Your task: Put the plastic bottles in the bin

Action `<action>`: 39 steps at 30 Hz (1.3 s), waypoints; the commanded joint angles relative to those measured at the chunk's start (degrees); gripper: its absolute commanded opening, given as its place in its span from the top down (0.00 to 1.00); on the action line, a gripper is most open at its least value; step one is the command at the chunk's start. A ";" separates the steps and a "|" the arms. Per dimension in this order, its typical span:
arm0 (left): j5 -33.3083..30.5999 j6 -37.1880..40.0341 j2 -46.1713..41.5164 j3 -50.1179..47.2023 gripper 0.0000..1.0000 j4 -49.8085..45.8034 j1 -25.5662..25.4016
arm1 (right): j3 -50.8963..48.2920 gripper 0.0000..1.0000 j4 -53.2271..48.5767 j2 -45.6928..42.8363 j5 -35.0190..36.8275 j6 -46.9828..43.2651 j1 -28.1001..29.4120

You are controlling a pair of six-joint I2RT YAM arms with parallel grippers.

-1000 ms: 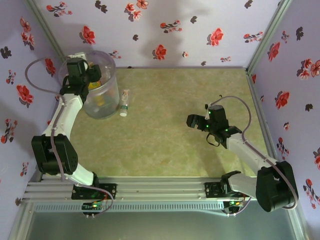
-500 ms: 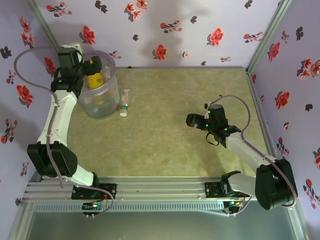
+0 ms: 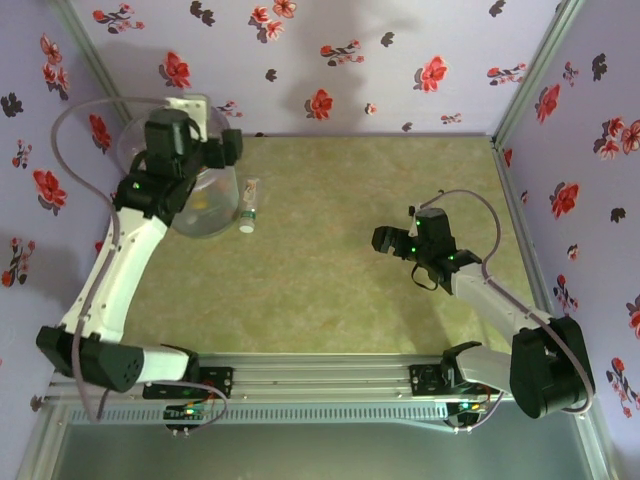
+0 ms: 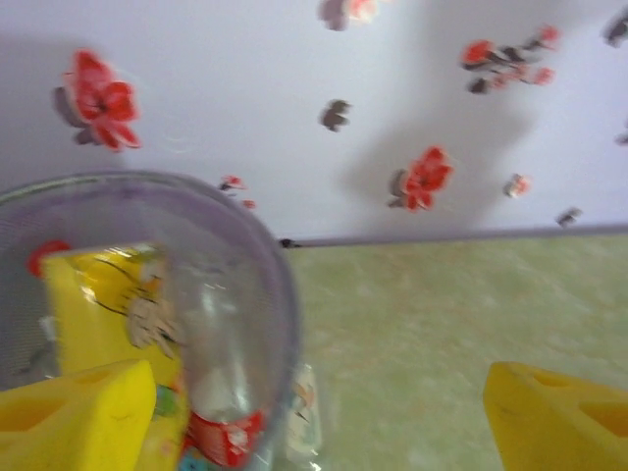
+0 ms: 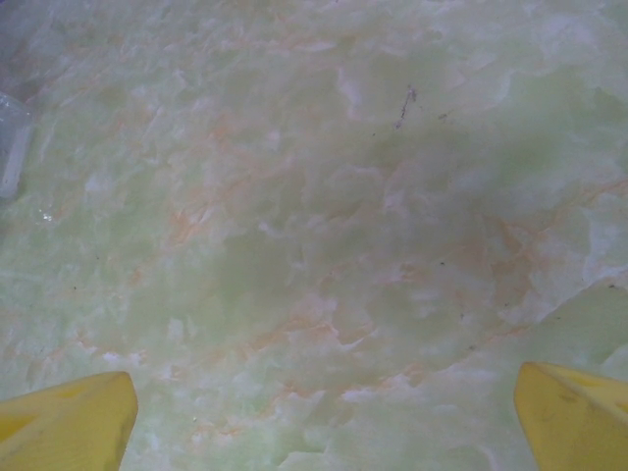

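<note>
hovering w/ fingers wide: left gripper (image 3: 226,150) over bin (image 3: 204,216), right gripper (image 3: 384,242) above table (image 3: 320,300), 1 bottle (image 3: 247,207) beside bin.

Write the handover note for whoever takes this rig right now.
Left end effector: open, empty, above the right side of the bin.
Right end effector: open, empty, over the bare table, right of centre.
Done: a yellow bottle and at least one red-labelled bottle are inside the bin.
Left: one clear bottle lies on the table just right of the bin. The left arm looks closest, so pick it up and drop it in.
</note>
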 commanded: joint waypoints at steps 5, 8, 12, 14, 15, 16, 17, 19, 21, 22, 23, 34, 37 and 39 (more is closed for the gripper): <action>-11.36 -6.60 -1.33 -10.36 0.17 -7.83 -12.08 | 1.17 0.01 1.26 0.31 0.81 0.20 -0.30; -11.00 -11.38 2.17 -15.03 0.17 -7.34 -15.10 | 1.34 0.01 2.04 0.76 0.64 0.43 -0.30; -11.16 -15.71 7.23 -22.24 0.17 -0.38 -15.81 | 1.13 0.01 2.70 0.42 0.20 1.16 -0.30; -13.17 -17.12 9.90 -24.07 0.17 2.29 -15.29 | 1.10 0.01 2.15 -0.08 0.20 0.87 -0.30; -14.79 -17.34 11.63 -24.48 0.16 3.55 -15.13 | 1.02 0.01 1.65 -0.48 0.43 0.52 -0.30; -16.09 -17.39 13.46 -24.62 0.15 4.32 -15.01 | 0.98 0.01 1.20 -0.85 0.61 0.23 -0.28; -16.96 -17.45 15.14 -24.41 0.15 4.99 -14.93 | 0.79 0.01 0.86 -1.23 0.89 -0.02 -0.30; -18.14 -17.42 18.65 -24.08 0.14 7.18 -14.44 | 0.36 0.01 0.46 -1.99 1.33 -0.22 -0.30; -18.34 -17.20 21.52 -24.25 0.13 10.12 -13.63 | -0.06 0.01 0.43 -2.54 1.51 -0.25 -0.28; -18.40 -17.13 23.14 -24.11 0.13 11.27 -12.89 | -0.25 0.01 0.40 -2.79 1.51 -0.16 -0.28; -18.64 -16.85 24.27 -23.88 0.13 12.06 -12.43 | -0.41 0.01 0.35 -2.91 1.64 -0.16 -0.30; -21.49 -12.98 33.33 -18.59 0.12 14.46 -9.14 | -0.65 0.01 -0.80 -3.66 2.39 -1.26 -0.31; -21.52 -13.50 34.63 -18.14 0.15 14.86 -7.93 | -0.38 0.01 -0.79 -3.12 2.48 -1.41 -0.37; -21.12 -14.03 35.07 -18.74 0.19 15.56 -7.02 | 0.32 0.01 -1.33 -2.64 2.32 -1.69 -0.34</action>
